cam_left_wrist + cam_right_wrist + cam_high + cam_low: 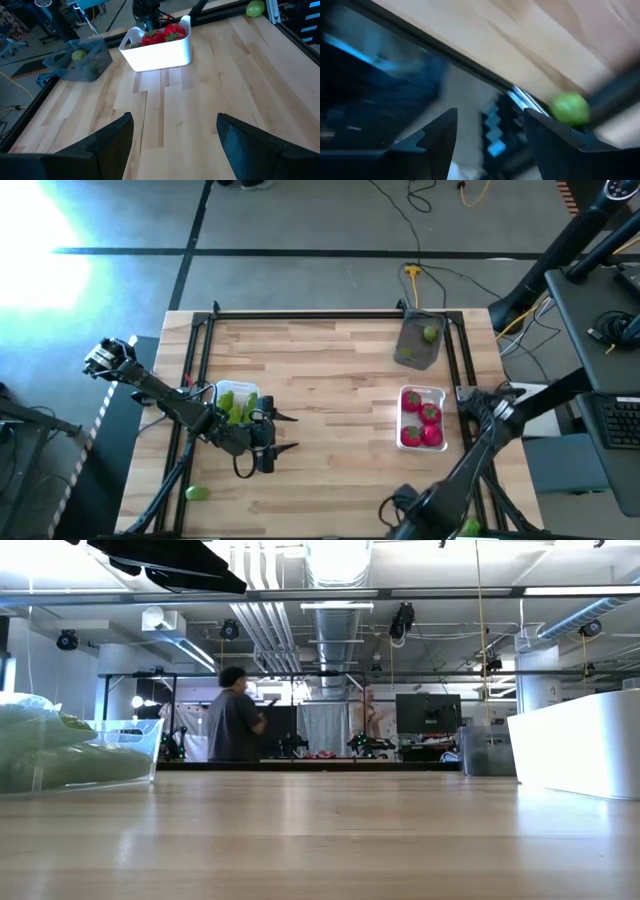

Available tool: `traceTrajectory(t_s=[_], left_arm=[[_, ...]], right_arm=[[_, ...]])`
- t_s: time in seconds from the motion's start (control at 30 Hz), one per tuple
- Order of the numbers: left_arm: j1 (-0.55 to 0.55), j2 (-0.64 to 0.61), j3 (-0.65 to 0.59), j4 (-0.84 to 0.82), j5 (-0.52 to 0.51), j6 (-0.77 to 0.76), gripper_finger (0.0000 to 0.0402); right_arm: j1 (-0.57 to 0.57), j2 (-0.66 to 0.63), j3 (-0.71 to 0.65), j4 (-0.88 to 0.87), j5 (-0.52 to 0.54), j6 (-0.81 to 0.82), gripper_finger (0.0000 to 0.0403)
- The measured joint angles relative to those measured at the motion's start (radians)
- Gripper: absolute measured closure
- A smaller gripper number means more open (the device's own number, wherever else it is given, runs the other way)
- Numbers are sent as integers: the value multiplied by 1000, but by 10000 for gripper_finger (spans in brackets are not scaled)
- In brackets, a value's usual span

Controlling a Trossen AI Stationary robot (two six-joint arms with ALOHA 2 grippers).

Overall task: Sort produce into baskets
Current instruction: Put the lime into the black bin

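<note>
The left pincer [281, 431] hangs spread and empty beside the cucumber basket [232, 402] near the counter's left edge, free after sorting. The right pincer [490, 125], spread, reaches off the counter's near edge toward a fallen lime [568, 108].

Right gripper [490, 132]: partly cut off by the high view's bottom edge; wrist picture smeared, a lime [569, 109] beside the table rail only a green blur. Left basket [80, 755]: cut off by the low view's edge, contents a pale green mass, pieces not separable. Grey basket [419, 341]: count of limes inside could not be told.
</note>
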Motion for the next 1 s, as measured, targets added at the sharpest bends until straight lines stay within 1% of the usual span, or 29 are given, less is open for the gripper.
traceTrajectory(t_s=[0.1, 0.17, 0.27, 0.37, 0.5, 0.6, 0.7, 0.83, 0.93, 1.0], left_arm=[[0, 0, 0, 0, 0, 0, 134], [0, 0, 0, 0, 0, 0, 134], [0, 0, 0, 0, 0, 0, 134], [0, 0, 0, 1, 0, 0, 134], [0, 0, 0, 1, 0, 0, 134], [0, 0, 0, 1, 0, 0, 134], [0, 0, 0, 1, 0, 0, 134], [0, 0, 0, 1, 0, 0, 134], [0, 0, 0, 1, 0, 0, 134], [0, 0, 0, 1, 0, 0, 134]], right_arm=[[9, 61, 11, -89, -163, -59, 174], [11, 79, -4, -127, -222, -102, 164], [11, 81, -61, -147, -249, -160, 148], [13, 68, -140, -147, -316, -215, 134], [34, 36, -233, -141, -378, -260, 118], [52, 34, -291, -132, -449, -313, 109], [74, 27, -344, -108, -481, -346, 101], [95, 25, -418, -31, -496, -365, 97], [105, 24, -457, 53, -524, -369, 103], [112, 24, -470, 74, -545, -375, 109]])
